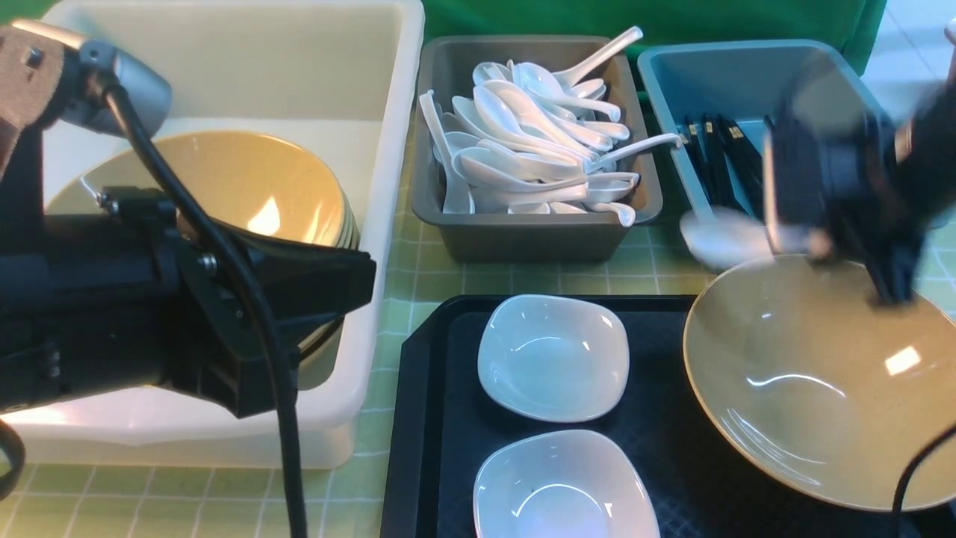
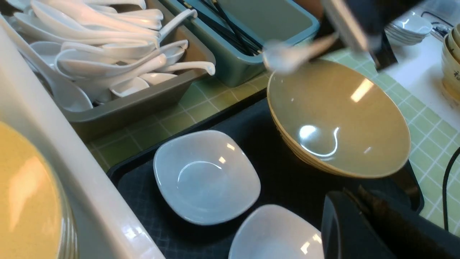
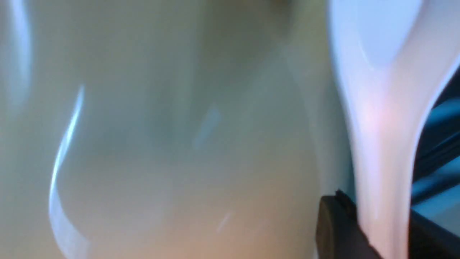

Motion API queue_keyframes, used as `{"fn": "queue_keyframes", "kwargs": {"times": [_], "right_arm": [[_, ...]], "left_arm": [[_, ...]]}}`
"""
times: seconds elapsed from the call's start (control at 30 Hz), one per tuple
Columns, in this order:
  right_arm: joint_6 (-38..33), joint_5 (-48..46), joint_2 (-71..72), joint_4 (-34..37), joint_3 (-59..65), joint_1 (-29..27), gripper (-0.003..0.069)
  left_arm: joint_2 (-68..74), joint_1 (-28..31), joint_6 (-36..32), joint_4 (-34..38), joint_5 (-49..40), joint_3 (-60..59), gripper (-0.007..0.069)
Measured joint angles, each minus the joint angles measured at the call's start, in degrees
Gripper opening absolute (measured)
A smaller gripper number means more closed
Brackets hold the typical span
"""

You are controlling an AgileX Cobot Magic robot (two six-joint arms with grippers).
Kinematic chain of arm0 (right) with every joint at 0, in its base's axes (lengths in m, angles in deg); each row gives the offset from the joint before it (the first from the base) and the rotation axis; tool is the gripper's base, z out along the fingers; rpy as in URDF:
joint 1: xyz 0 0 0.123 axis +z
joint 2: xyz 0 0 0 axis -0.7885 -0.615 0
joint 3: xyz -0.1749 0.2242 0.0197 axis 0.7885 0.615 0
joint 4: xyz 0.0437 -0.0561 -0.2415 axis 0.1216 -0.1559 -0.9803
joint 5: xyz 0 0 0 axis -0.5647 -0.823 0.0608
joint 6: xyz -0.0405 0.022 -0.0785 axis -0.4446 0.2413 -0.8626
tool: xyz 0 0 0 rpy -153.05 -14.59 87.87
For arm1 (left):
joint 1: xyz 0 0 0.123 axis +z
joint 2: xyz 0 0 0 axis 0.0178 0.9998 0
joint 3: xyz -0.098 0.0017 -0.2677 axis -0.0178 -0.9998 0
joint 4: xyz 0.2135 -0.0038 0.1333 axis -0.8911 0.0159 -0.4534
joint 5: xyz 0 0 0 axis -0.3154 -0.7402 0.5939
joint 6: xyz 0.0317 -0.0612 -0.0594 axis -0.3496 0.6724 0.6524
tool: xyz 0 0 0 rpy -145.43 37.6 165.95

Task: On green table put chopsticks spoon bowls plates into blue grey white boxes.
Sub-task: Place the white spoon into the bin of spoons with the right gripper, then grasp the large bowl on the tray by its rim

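Observation:
My right gripper [image 1: 818, 243] is shut on a white spoon [image 1: 721, 237] and holds it, blurred, above the far rim of a tan bowl [image 1: 821, 388] on the black tray [image 1: 426, 418]. In the right wrist view the spoon's handle [image 3: 377, 126] runs between the fingers. Two white plates [image 1: 553, 357] [image 1: 560, 486] lie on the tray. My left gripper [image 1: 358, 284] hangs over the white box [image 1: 407, 112], which holds stacked bowls [image 1: 239, 179]; its jaws look shut and empty in the left wrist view [image 2: 359, 196]. The grey box [image 1: 523, 239] holds several spoons. The blue box [image 1: 672, 82] holds chopsticks [image 1: 717, 157].
The green table [image 1: 635, 276] shows between the boxes and the tray. My left arm's cable [image 1: 276, 388] hangs in front of the white box. Beyond the table's edge, stacks of white dishes [image 2: 409, 25] and bowls [image 2: 452, 57] stand on a white surface.

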Motion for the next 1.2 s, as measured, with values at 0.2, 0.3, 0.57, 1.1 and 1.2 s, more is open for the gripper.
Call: {"fn": "queue_keyframes", "kwargs": {"times": [0.2, 0.3, 0.57, 1.1, 1.2], "right_arm": [[8.12, 1.5, -10.64, 19.08, -20.74, 1.55, 0.0113], [10.87, 4.75, -18.48, 24.22, -29.39, 3.3, 0.0113], [16.46, 13.51, -38.37, 25.92, -45.17, 6.37, 0.0126], [17.77, -3.3, -23.57, 25.32, -44.18, 2.2, 0.0378], [17.77, -8.58, -10.58, 24.77, -39.23, 1.24, 0.0342]], "left_arm": [[0.0, 0.0, -0.58, 0.0, 4.47, 0.0, -0.0002], [0.0, 0.0, -1.01, 0.0, 6.51, 0.0, -0.0002], [0.0, 0.0, -1.25, 0.0, 6.52, 0.0, -0.0002], [0.0, 0.0, -0.8, 0.0, 3.61, -0.06, -0.0002], [0.19, 0.0, -0.54, 0.0, 4.54, -0.06, -0.0002]]}}
